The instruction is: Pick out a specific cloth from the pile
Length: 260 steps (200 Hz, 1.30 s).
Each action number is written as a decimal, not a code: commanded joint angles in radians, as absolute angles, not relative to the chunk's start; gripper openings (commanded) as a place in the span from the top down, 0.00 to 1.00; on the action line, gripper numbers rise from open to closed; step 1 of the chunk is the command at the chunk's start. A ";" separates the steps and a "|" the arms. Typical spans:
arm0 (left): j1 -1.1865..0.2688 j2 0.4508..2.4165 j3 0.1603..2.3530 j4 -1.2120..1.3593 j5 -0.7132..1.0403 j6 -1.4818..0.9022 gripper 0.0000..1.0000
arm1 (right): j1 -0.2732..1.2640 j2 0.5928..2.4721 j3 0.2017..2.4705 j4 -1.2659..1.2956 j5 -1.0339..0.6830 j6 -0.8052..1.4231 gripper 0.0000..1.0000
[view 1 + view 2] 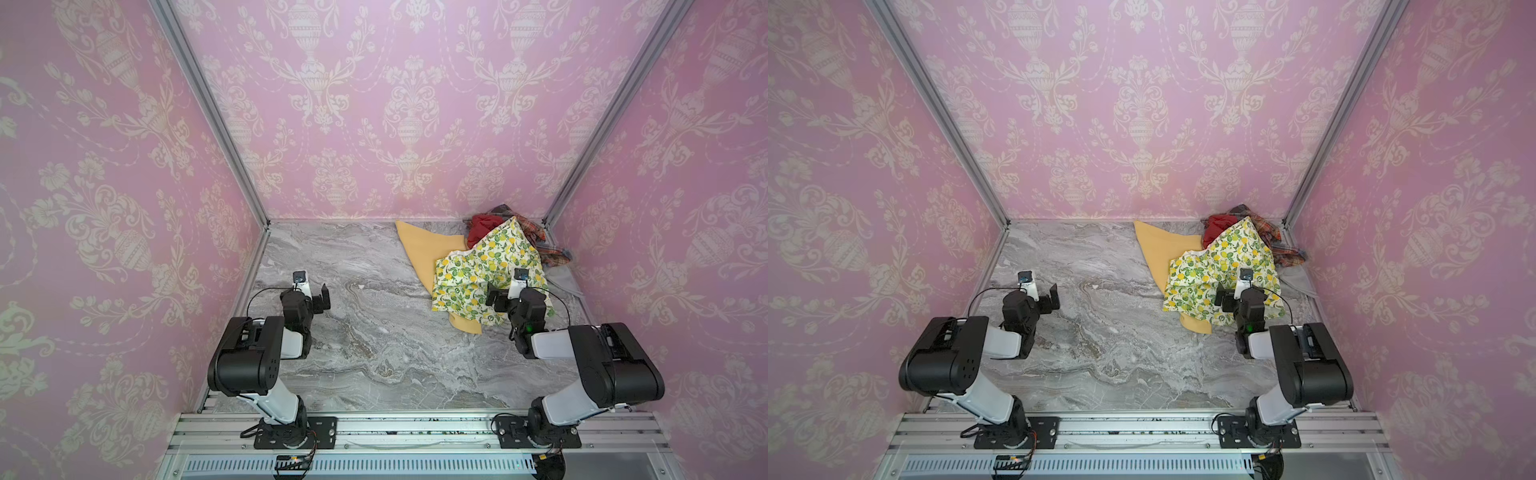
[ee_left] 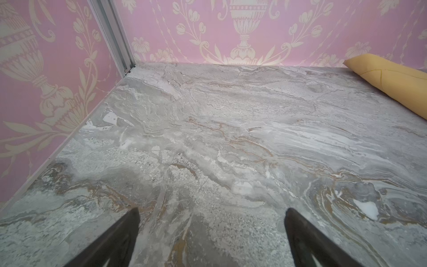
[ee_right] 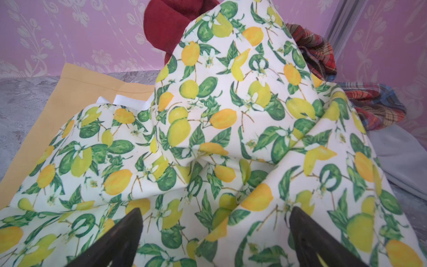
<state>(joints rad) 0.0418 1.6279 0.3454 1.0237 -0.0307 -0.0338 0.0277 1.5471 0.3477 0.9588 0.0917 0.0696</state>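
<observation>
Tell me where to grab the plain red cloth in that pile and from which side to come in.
Probably pinch the bunched fold of the red cloth that sticks out at the back of the pile, coming from above on its side toward the mustard cloth. The lemon-print cloth drapes over its near part, and the plaid cloth crowds the other side.

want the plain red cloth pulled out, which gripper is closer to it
Right. The right gripper is open over the lemon cloth, the red cloth just beyond. The left gripper is open above bare table, far across.
</observation>
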 commanded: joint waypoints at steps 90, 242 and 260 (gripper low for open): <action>0.037 1.634 0.359 1.006 -0.014 -0.010 0.01 | 0.026 1.546 0.353 0.966 0.077 0.048 0.00; 0.034 1.635 0.360 1.000 -0.077 -0.031 0.01 | 0.028 1.546 0.353 0.970 0.087 0.048 0.00; 0.028 1.635 0.360 1.002 -0.089 -0.026 0.01 | 0.036 1.545 0.335 1.003 0.123 0.052 0.00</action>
<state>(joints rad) 0.0406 1.6279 0.3454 1.0229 -0.0532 -0.0345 0.0288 1.5471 0.3477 0.9607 0.0937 0.0700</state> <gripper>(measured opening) 0.993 0.999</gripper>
